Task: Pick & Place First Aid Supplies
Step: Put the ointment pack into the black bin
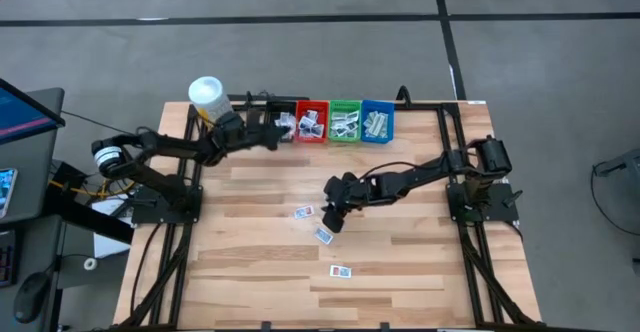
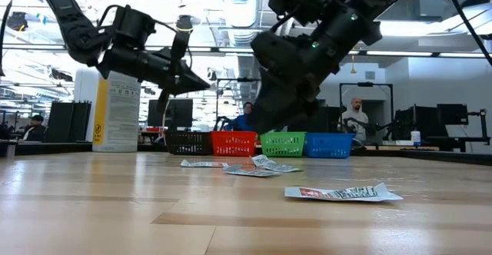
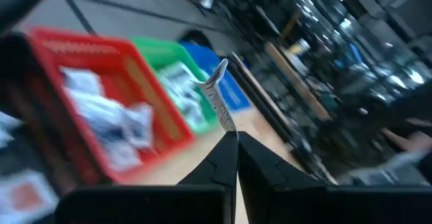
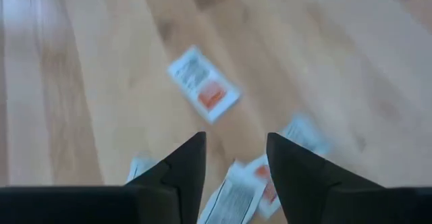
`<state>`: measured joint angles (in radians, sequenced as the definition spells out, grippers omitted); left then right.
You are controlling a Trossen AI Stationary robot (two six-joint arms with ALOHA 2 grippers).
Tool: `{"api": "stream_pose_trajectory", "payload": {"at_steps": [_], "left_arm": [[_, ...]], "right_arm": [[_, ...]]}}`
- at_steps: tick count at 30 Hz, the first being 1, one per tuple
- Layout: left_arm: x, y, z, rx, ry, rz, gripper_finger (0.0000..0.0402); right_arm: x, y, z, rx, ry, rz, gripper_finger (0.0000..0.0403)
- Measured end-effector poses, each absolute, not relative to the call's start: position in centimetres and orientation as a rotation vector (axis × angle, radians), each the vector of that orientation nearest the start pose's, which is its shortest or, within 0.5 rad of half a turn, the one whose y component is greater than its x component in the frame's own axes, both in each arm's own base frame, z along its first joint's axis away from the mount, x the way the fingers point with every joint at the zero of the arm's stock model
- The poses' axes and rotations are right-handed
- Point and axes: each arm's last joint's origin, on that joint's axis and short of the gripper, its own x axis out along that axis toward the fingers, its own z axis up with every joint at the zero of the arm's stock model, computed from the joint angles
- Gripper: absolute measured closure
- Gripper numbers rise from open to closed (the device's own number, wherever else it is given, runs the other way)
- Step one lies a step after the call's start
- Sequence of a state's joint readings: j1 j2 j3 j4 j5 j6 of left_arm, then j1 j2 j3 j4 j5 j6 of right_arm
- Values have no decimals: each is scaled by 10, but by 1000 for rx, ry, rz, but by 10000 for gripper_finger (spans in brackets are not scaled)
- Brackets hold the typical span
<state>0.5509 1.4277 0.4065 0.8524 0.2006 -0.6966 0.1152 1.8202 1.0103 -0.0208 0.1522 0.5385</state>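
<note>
In the high view the left tool sits at upper centre of the frame, over the black bin beside the red bin. Its tips are pressed together on a thin white packet that sticks up between them. The right tool hangs at mid-frame, tips apart, over loose packets on the tabletop: one just left of it, one just below, and a third lower still.
</note>
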Motion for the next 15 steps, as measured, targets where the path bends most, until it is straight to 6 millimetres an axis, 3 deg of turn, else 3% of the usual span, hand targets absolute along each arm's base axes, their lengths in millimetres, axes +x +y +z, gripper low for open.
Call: {"api": "stream_pose_trajectory", "payload": {"at_steps": [6, 15], "left_arm": [[206, 152, 170, -744, -2, 495, 388], [202, 157, 168, -720, 12, 555, 354]], "right_arm": [[353, 42, 146, 484, 893, -260, 258], [352, 45, 145, 492, 904, -262, 260]]}}
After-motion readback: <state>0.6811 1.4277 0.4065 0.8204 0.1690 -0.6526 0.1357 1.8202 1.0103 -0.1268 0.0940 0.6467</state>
